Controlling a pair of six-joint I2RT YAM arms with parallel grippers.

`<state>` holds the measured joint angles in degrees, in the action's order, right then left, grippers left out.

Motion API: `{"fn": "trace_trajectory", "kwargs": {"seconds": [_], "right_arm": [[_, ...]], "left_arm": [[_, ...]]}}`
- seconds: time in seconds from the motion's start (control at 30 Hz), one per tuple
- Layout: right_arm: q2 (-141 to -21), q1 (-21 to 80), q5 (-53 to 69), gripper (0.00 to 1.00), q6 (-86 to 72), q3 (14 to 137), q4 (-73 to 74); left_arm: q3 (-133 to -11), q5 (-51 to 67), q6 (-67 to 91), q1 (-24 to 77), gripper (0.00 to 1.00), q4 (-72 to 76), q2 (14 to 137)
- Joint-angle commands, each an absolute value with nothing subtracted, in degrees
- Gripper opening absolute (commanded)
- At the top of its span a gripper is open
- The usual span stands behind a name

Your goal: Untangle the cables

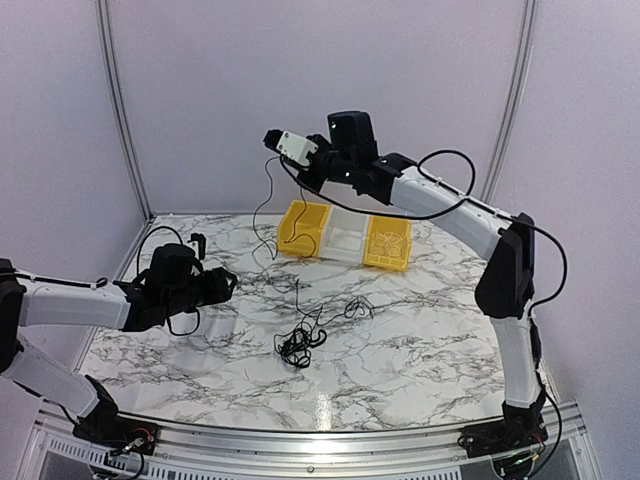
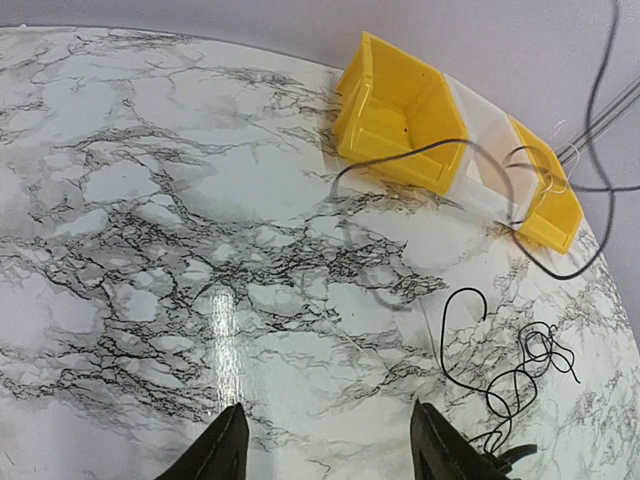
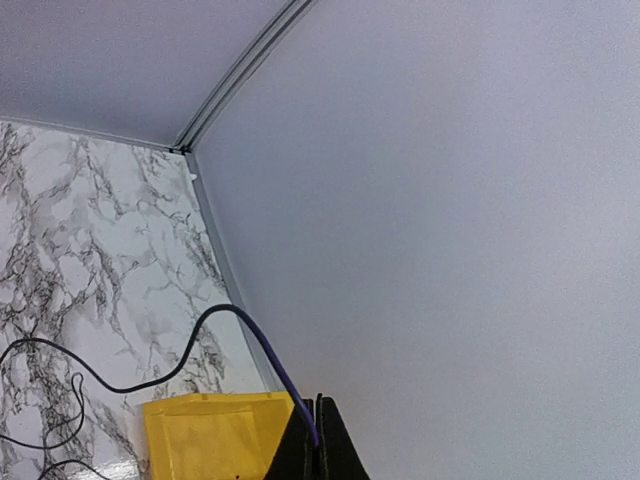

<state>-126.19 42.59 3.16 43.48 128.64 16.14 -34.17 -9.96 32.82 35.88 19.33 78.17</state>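
surface: white marble-patterned tabletop (image 1: 430,330) with grey veins, glossy enough to carry a glare streak; pale, plain walls close it in.
right jaws: right gripper (image 3: 318,440) has its black fingers pressed together on a thin dark cable strand (image 3: 255,335), pinched at the very tips.
why held high: the right arm is raised well above the table, seemingly so the strand (image 1: 256,215) hangs by its own weight and draws free of the tangle.
left jaws: left gripper (image 2: 330,432) has its black fingers apart with nothing between them, low over the marble near the tangle; probably placed to pin or take another strand.
cables: loose knot of thin black wires (image 1: 300,342) lies mid-table, limp and springy, curling in small loops; the raised strand trails down toward it.
bins: yellow plastic bins (image 1: 302,228) flank a whitish translucent bin (image 1: 346,238) in a row at the far side, hard-walled and open-topped; in the left wrist view a wire crosses in front of them.
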Motion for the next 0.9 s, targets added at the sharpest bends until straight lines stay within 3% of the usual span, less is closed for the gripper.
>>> {"fn": "trace_trajectory", "kwargs": {"seconds": [0.0, 0.87], "right_arm": [[-123.51, 40.42, -0.66, 0.0, 45.0, 130.85, 15.34], [-125.94, 28.63, -7.08, 0.0, 49.02, 132.7, 5.27]], "left_arm": [[-32.46, -9.54, 33.56, 35.68, 0.57, 20.04, 76.48], [-30.37, -9.72, 36.11, 35.68, 0.56, 20.04, 74.39]]}}
